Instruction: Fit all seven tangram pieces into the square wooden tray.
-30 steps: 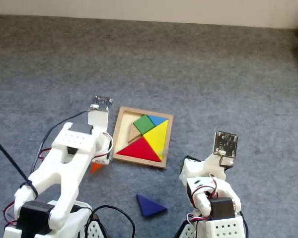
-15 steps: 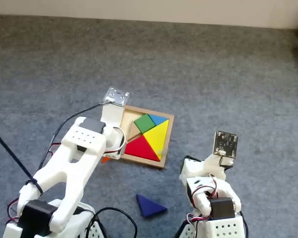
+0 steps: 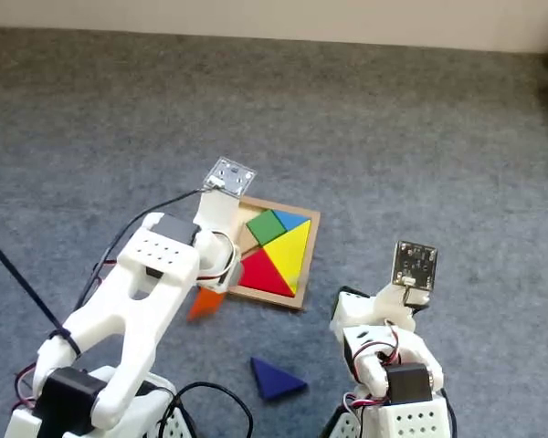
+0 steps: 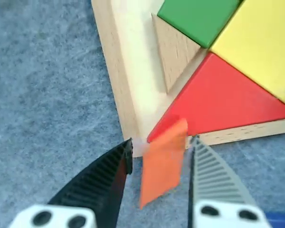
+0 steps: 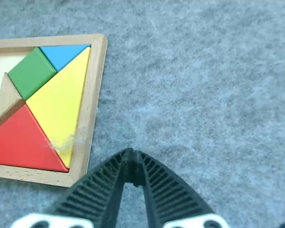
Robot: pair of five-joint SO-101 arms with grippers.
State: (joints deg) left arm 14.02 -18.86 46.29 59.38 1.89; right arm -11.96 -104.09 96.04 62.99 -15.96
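The square wooden tray point(image 3: 312, 239) lies on the grey carpet and holds a green square point(image 3: 266, 228), a light blue triangle point(image 3: 290, 220), a yellow triangle point(image 3: 294, 255), a red triangle point(image 3: 260, 272) and a bare-wood triangle point(image 4: 173, 52). A strip of bare tray floor point(image 4: 135, 71) runs along the rim point(image 4: 116, 85) beside them. My left gripper point(image 4: 159, 142) is closing around an orange piece point(image 4: 164, 161), held tilted over the tray's near corner, its top edge overlapping the red triangle point(image 4: 228, 104). A dark blue triangle point(image 3: 276, 379) lies on the carpet. My right gripper point(image 5: 133, 166) is shut and holds nothing, hanging over bare carpet beside the tray point(image 5: 97, 95).
The right arm point(image 3: 384, 356) sits folded back at the near right, just right of the dark blue triangle. Open carpet stretches all round the tray. A pale strip of wall or floor runs along the far edge.
The left arm has swung right toward the tray, carrying the orange piece from the carpet at the tray's left to its near-left corner. The right arm has not moved.
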